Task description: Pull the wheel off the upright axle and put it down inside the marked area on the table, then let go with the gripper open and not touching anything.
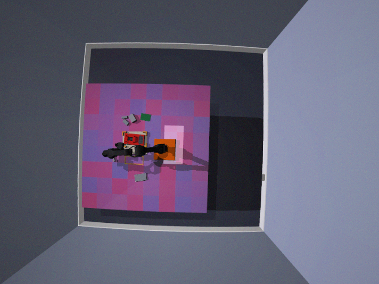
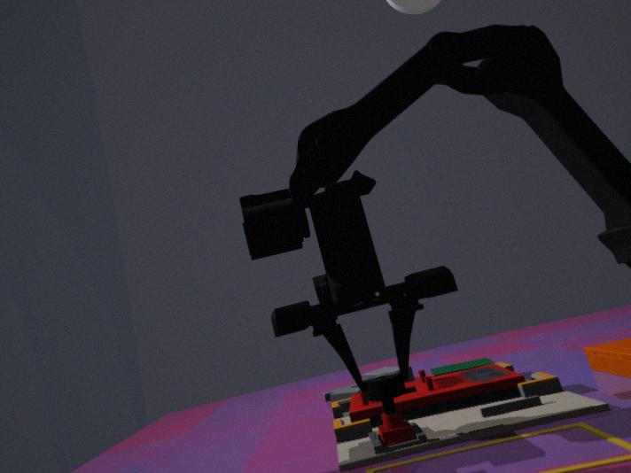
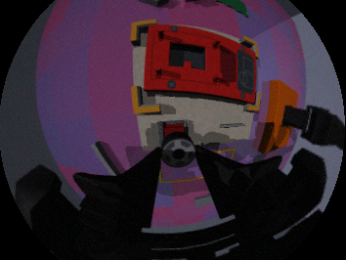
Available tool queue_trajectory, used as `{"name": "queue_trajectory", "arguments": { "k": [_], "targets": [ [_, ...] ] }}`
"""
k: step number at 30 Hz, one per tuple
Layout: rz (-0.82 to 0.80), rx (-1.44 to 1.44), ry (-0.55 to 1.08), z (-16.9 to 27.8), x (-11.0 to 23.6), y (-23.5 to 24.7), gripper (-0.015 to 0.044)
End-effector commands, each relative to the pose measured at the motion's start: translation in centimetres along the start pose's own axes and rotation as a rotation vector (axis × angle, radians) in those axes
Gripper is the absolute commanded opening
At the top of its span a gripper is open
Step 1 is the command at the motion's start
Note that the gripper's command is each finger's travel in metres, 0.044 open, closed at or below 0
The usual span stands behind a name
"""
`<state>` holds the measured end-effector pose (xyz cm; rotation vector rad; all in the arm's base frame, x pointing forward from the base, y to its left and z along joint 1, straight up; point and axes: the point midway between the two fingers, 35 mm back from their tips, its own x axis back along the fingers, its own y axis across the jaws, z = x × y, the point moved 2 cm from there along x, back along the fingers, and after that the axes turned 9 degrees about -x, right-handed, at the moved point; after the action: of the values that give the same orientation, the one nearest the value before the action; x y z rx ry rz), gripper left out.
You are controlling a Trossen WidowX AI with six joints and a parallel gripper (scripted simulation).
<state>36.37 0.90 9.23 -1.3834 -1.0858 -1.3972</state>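
My gripper [image 2: 384, 387] [image 3: 178, 150] is shut on the dark round wheel [image 2: 382, 391] [image 3: 171, 157], one finger on each side. The wheel is level with or just above the top of the dark upright axle [image 2: 388, 406]; a small gap cannot be told. No axle end sticks up above the wheel, and its hub looks dark and open in the wrist view. The axle stands on a red base [image 2: 396, 433] [image 3: 173, 129] at the edge of the pale board. The marked area, a yellow outline [image 1: 134, 164] [image 2: 479, 446] [image 3: 181, 180], lies on the table beside the board.
A red plate [image 1: 126, 142] [image 3: 161, 55] with pegs sits between yellow-topped corners on the pale board [image 2: 575, 402] [image 3: 205, 109]. An orange block [image 1: 170, 154] [image 2: 611, 359] is by the arm's base. A grey block [image 1: 140, 177] lies beyond the outline. A green piece [image 1: 146, 117] lies past the board.
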Motion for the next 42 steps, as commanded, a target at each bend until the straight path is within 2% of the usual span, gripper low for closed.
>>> {"name": "queue_trajectory", "arguments": {
  "k": [1, 42],
  "targets": [
    [-0.014, 0.0, 0.005, 0.0, 0.9, 0.0, 0.0],
    [-0.014, -0.001, 0.007, 0.0, 2.8, 0.0, 0.0]
  ]
}}
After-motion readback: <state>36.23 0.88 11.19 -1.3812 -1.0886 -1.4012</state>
